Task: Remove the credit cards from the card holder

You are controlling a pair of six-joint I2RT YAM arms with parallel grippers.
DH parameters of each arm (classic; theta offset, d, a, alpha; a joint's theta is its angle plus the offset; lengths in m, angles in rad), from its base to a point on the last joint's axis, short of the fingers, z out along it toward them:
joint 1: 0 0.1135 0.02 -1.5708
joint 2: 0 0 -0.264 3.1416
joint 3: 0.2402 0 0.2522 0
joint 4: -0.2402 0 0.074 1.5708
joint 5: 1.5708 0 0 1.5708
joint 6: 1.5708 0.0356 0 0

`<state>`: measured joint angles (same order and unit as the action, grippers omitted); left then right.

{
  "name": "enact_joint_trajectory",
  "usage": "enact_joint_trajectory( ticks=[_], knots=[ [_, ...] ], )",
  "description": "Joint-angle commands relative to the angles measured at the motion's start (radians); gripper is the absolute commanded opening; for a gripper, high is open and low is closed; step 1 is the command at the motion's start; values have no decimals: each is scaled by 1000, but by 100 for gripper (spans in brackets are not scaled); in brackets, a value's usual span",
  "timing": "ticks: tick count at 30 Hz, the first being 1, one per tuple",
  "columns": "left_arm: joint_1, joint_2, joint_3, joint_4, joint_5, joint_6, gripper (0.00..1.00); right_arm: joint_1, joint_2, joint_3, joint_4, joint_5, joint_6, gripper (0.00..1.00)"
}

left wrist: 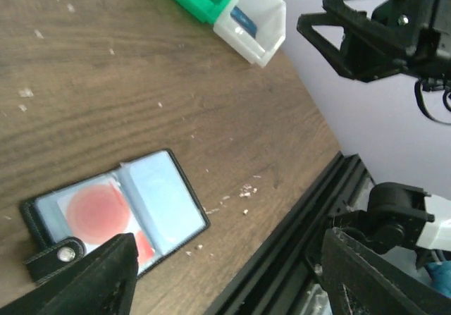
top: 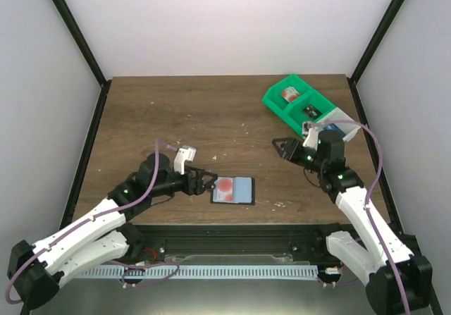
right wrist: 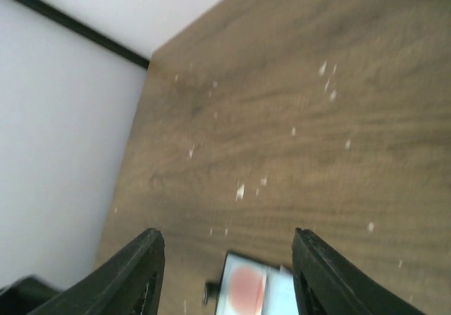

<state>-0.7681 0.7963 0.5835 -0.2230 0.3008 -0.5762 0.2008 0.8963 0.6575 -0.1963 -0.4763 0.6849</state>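
The light blue card holder (top: pixel 233 189) lies open and flat on the wooden table near the front edge. A pale card with a red circle (top: pixel 225 187) sits in its left panel. It also shows in the left wrist view (left wrist: pixel 120 213) and the right wrist view (right wrist: pixel 257 291). My left gripper (top: pixel 206 182) is open and empty, just left of the holder by its black tab (left wrist: pixel 60 256). My right gripper (top: pixel 283 148) is open and empty, held above the table to the holder's right and behind it.
A green bin (top: pixel 294 103) and an attached white bin (top: pixel 333 121) stand at the back right, with small items inside. Pale crumbs are scattered over the table (top: pixel 176 110). A black rail (top: pixel 232 232) runs along the front edge.
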Motion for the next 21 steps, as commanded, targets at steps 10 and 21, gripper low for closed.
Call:
enact_joint_trajectory(
  ticks=[10, 21],
  knots=[
    [3, 178, -259, 497, 204, -232, 76, 266, -37, -233, 27, 31, 102, 44],
    [7, 391, -286, 725, 182, -298, 87, 442, 167, -295, 282, 73, 215, 40]
  ],
)
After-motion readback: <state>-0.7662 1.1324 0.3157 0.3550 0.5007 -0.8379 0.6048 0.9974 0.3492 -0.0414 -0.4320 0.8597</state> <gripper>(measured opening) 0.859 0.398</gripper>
